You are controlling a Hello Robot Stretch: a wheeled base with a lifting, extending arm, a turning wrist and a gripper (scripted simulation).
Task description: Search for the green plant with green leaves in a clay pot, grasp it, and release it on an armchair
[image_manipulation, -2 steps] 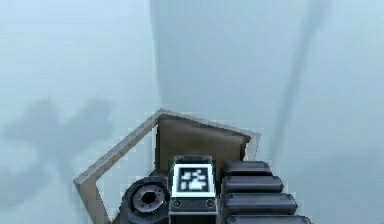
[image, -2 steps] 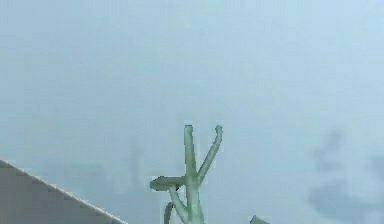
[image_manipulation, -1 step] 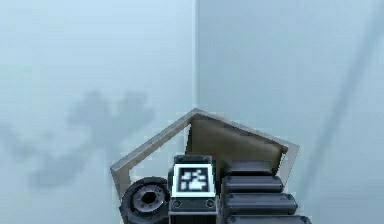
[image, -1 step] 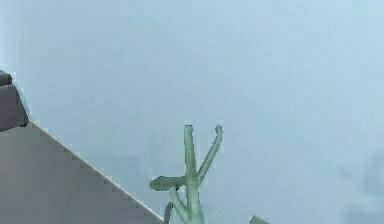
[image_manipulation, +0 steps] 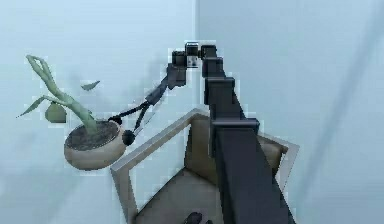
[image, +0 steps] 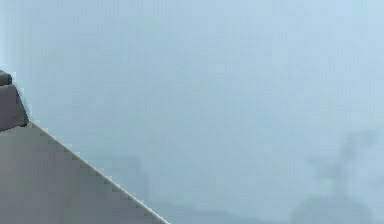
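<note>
In the forward view I have a pale blue wall [image: 220, 90] across most of the picture, with a wedge of grey floor [image: 50, 185] at the lower left. At the left edge a dark, boxy shape [image: 8, 105] is cut off by the frame, and I cannot tell what it is.

In the arm side view the arm [image_manipulation: 235, 140] rises from the bottom edge to the white marker squares [image_manipulation: 208, 48]. From there the claw [image_manipulation: 130, 122] reaches down and to the left. The plant [image_manipulation: 88, 140], with pale green leaves in a rounded clay-coloured pot, hangs at the claw's far end with only wall behind it, so the claw holds it. I cannot tell how the fingers sit on the pot rim. The armchair [image_manipulation: 150, 148] lies below and to the right, its pale frame just beside the pot and its seat partly hidden by the arm. A small dark thing [image_manipulation: 195, 215] on the seat is too blurred to name.
</note>
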